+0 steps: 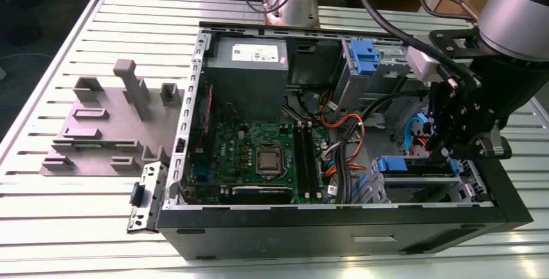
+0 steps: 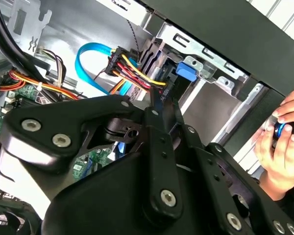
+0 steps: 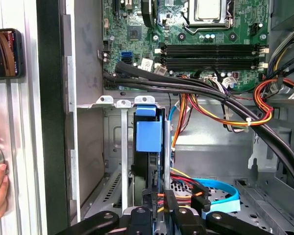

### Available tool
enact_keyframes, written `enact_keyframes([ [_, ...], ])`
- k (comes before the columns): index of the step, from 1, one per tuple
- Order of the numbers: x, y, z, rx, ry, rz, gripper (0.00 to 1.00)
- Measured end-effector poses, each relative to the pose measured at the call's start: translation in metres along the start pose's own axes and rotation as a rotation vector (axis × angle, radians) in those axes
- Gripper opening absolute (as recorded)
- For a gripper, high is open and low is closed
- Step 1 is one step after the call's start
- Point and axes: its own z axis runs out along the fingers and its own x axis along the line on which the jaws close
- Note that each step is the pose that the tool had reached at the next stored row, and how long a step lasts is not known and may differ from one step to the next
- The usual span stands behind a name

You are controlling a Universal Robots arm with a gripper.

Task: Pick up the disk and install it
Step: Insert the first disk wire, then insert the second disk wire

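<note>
Disk (image 3: 149, 147) standing on edge in the drive bay (image 3: 118, 103) of the open computer case (image 1: 343, 227), blue bracket (image 1: 403, 164) showing at the exterior view's right. Gripper (image 3: 154, 208) poised at disk's near edge. Motherboard (image 1: 257, 150) beyond. Hand (image 2: 284, 142) beside case, on slatted desk (image 1: 51, 227).

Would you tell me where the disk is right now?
The disk stands on edge in the drive cage near the case's front corner, directly ahead of the claw in the first wrist view.
</note>
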Motion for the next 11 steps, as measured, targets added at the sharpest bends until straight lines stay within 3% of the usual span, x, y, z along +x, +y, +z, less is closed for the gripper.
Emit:
enact_keyframes([
  [2, 0.0001, -0.0001, -0.0006, -0.0008, -0.0003, 0.000, 0.23],
  [4, 0.0000, -0.0001, -0.0007, -0.0009, -0.0002, 0.000, 0.11],
  [11, 0.0001, -0.0001, -0.0008, -0.0014, 0.0000, 0.000, 0.11],
])
